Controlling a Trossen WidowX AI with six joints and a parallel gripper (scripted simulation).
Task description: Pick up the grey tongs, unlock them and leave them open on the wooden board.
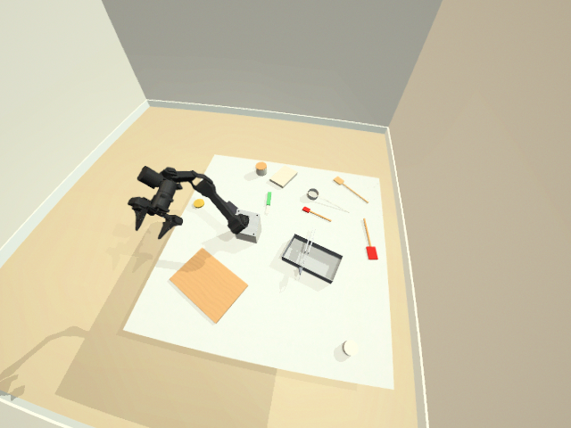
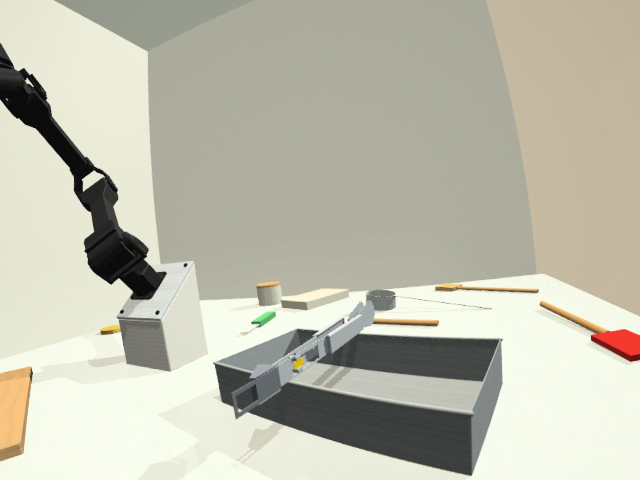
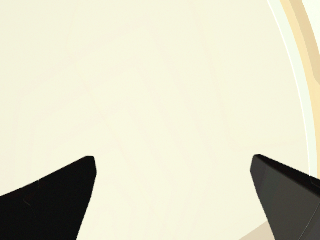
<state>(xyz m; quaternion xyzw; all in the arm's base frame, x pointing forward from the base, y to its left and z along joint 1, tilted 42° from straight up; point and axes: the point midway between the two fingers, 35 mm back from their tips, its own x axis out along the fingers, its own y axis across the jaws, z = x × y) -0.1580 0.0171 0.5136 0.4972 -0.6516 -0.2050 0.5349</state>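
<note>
The tongs (image 1: pixel 302 259) (image 2: pixel 318 347) are grey with a small yellow patch. The roasting tin (image 1: pixel 308 276) (image 2: pixel 382 413) has dark grey walls and a paler grey inside. The wooden board (image 1: pixel 208 285) (image 2: pixel 12 408) is orange-brown with wavy grain. The gripper (image 1: pixel 148 233) (image 3: pixel 175 166) is black. One spatula (image 1: pixel 371 252) (image 2: pixel 622 343) pairs a red blade with a brown handle.

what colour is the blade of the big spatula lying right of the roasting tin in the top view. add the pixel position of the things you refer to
Red (image 1: pixel 372 253) (image 2: pixel 622 344), best seen in the exterior view.
</note>
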